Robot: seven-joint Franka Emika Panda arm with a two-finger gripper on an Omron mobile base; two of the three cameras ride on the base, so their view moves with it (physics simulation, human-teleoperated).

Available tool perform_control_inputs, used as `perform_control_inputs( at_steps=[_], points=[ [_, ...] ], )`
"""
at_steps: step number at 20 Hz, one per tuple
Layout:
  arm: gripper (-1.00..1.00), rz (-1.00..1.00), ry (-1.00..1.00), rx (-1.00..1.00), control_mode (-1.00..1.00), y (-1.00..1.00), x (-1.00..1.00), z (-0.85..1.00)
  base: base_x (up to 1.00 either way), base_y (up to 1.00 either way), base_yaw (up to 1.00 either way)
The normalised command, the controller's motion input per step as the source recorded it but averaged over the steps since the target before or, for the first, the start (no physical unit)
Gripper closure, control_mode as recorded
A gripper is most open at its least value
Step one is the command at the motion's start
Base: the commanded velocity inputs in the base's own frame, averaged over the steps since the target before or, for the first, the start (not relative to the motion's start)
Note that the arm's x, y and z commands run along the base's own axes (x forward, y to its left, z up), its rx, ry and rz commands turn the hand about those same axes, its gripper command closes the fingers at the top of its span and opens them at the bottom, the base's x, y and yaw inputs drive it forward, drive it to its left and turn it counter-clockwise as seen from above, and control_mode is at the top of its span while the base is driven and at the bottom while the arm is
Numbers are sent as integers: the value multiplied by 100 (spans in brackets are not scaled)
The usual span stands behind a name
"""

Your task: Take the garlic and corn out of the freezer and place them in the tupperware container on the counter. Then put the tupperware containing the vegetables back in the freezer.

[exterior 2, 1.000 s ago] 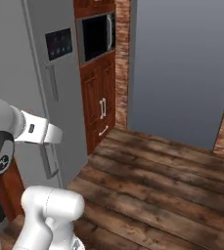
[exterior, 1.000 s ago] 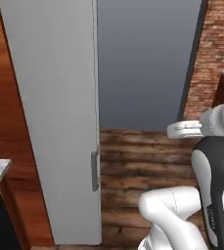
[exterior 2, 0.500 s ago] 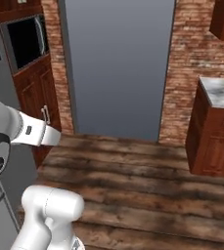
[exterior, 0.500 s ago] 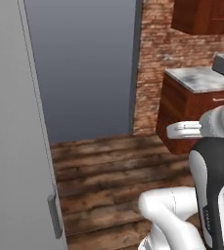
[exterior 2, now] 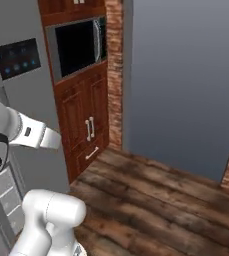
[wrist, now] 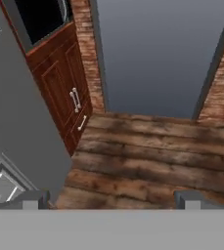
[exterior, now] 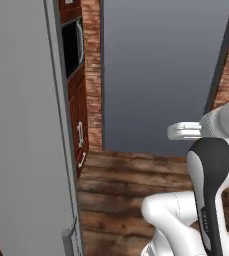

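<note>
Swinging base round since a moment ago, whole view shifting; steel fridge [exterior: 26, 125] now sliding in at left. Gripper [wrist: 111, 199] spread wide, carrying nothing. I'm keeping turn slow until freezer faces me; garlic, corn hidden.

Wood floor [wrist: 152, 161], cabinet [wrist: 59, 93], perhaps fridge [wrist: 15, 122]

The fridge [exterior 2: 21, 100] stands at the left; right of it a cabinet [exterior 2: 86, 120] holding a microwave [exterior 2: 78, 47] (set above the doors), then brick wall [exterior 2: 115, 75], floorboards [exterior 2: 156, 200] in front
</note>
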Motion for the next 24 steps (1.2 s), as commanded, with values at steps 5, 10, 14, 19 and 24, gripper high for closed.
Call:
perform_control_inputs(
  at_steps=[5,10,14,19,24],
  points=[
    [-100,0,0,0,100,0,0,0,0,0,100],
    [-100,0,0,0,100,0,0,0,0,-51,91],
    [-100,0,0,0,100,0,0,0,-1,-92,80],
    [-100,0,0,0,100,0,0,0,-17,-94,76],
    [-100,0,0,0,100,0,0,0,-9,-60,87]
  ],
)
